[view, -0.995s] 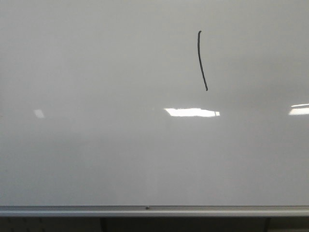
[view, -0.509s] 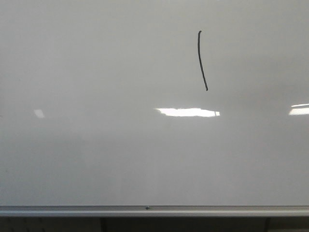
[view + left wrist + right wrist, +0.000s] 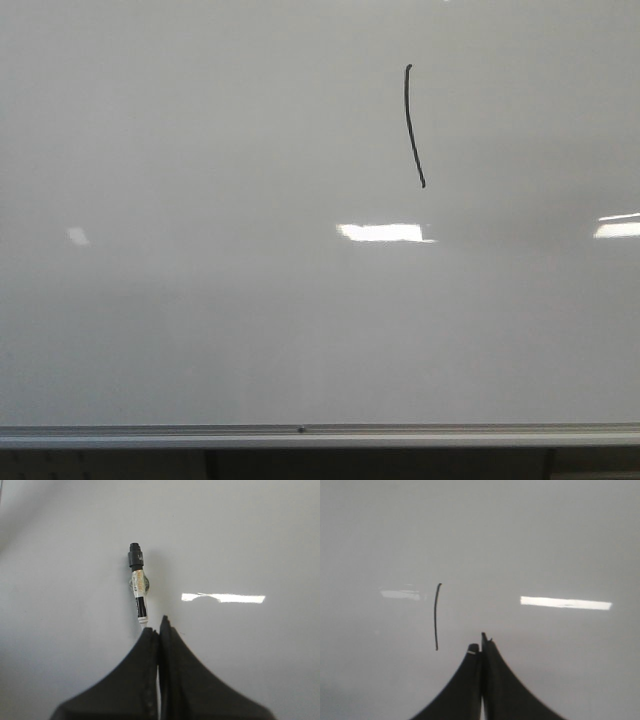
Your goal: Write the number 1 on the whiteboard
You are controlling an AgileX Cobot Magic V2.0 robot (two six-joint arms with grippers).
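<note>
The whiteboard [image 3: 200,330] fills the front view, with its silver rail [image 3: 320,436] along the near edge. The number 1 [image 3: 412,125] is a thin black, slightly curved stroke in the upper right part of the board; it also shows in the right wrist view [image 3: 436,616]. No gripper shows in the front view. My right gripper [image 3: 480,642] is shut and empty, its tips beside the stroke's lower end. My left gripper [image 3: 157,627] is shut, with a black-capped white marker [image 3: 137,587] on the board [image 3: 250,540] just beyond its fingertips; I cannot tell whether they touch.
Bright rectangular light reflections [image 3: 385,232] lie across the board's middle and at its right edge [image 3: 618,228]. A dark gap with supports [image 3: 380,465] runs below the rail.
In the front view the stroke and reflections sit slightly further left, and the middle reflection is shorter. Nothing else has changed.
</note>
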